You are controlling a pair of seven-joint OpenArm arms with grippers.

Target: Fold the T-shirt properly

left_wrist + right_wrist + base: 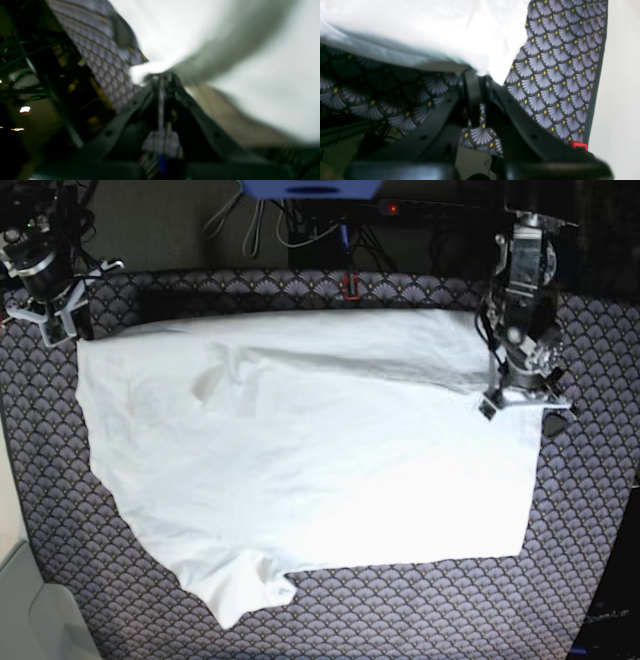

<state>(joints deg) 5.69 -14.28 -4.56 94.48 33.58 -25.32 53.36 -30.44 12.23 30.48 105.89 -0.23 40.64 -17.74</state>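
Black jaws of the right gripper [480, 80] fill the near wrist view, pinched together on a corner of the white T-shirt [300, 460] at the far edge of the scallop-patterned cloth [400, 610]. That cloth covers the whole work surface, and the T-shirt lies spread wide across its middle, wrinkled. Smaller, the left gripper [162, 76] is clamped on the shirt's opposite edge, though its view is blurred.

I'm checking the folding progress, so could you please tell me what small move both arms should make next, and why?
Probably draw both pinched parts a little outward and back toward the cloth's far edge, to straighten the shirt before letting go. The left gripper and right gripper are each shut on an edge of the T-shirt, which lies spread open, unfolded, on the patterned cloth.
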